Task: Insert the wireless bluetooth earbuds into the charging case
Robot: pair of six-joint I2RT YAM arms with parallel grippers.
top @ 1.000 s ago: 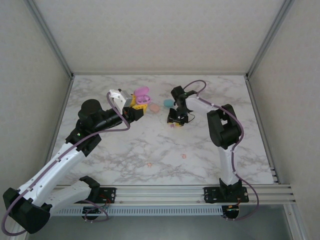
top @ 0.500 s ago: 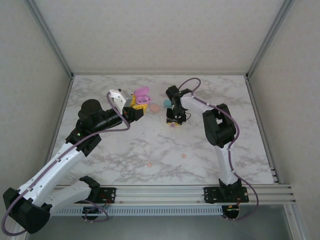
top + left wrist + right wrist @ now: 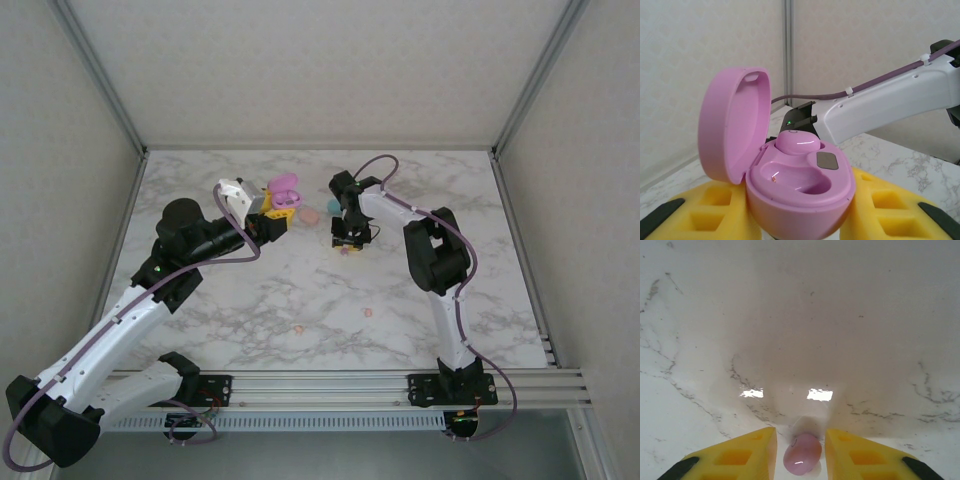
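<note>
- Our left gripper (image 3: 281,211) is clamped on the pink oval plastic charging case (image 3: 795,200), lower centre of the left wrist view, with the lid (image 3: 732,125) open at the left.
- One pink pebble-like earbud (image 3: 797,142) sits in its far socket, long axis across the frame.
- Our right gripper (image 3: 800,456) is narrow around a second pink earbud (image 3: 802,455), bottom centre of the right wrist view; whether it pinches, we cannot tell.
</note>
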